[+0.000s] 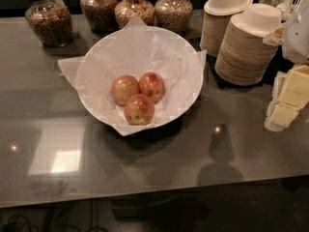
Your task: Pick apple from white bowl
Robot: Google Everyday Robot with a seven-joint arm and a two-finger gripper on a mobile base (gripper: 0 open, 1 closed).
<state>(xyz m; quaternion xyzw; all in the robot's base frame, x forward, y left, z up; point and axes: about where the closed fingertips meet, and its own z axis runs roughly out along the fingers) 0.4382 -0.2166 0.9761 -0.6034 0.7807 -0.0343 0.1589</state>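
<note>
The white bowl (186, 64) is wide and shallow, lined with crinkled white paper, and stands at the middle back of the dark counter. Three small apples lie together in its middle. The apple (152, 86) of deepest red, with a yellowish patch, is the back right one. A paler yellow-pink apple (124, 89) touches it on the left. An orange-red speckled apple (139, 109) lies in front of both. My gripper is partly in view.
Several glass jars (48, 18) of grain stand along the back edge behind the bowl. Two tilted stacks of paper cups (244, 47) with lids stand right of the bowl. My gripper's yellow fingers are at the far right. The counter's front edge (145, 195) runs across the bottom.
</note>
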